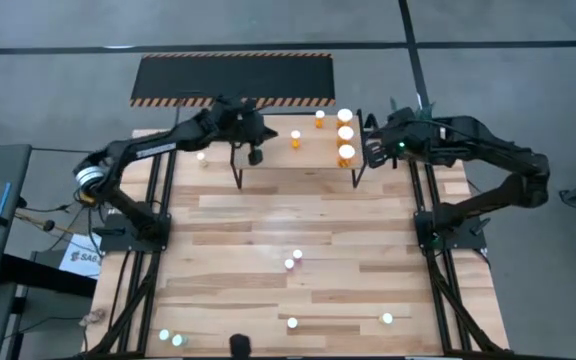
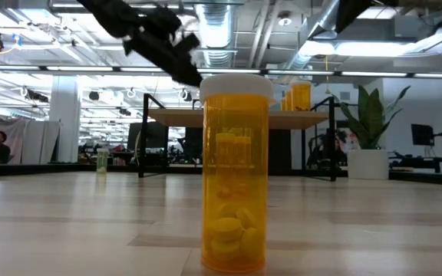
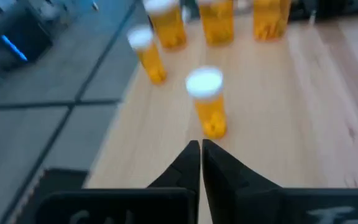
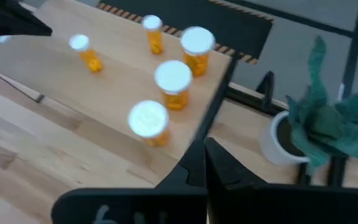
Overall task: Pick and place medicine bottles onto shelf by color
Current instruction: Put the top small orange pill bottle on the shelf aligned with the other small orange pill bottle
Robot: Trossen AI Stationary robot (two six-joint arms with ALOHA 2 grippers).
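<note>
While both arms reach in over the far end of the table (image 1: 308, 230), the action sits in the upper middle of the high view, where the shelf (image 1: 298, 152) carries five orange bottles with white caps. Three larger ones line up along its right end (image 1: 346, 134), and two small ones stand further left, one at (image 1: 295, 139) and one at (image 1: 320, 119). Left gripper (image 3: 201, 144) hovers over the shelf's left half, fingers pressed together and holding nothing, with a small orange bottle (image 3: 207, 102) standing free just ahead of the tips. Right gripper (image 4: 205, 146) is at the shelf's right edge, fingers likewise shut and empty, beside the white pot with a green plant (image 4: 319, 127). Down in the lower half of the overhead frame, loose bottles dot the tabletop: a pair near centre (image 1: 293, 260), others along the bottom edge (image 1: 292, 323), their body colours hard to make out from here. At table level, one big orange pill bottle (image 2: 235, 172) fills the centre of the frame, upright.
</note>
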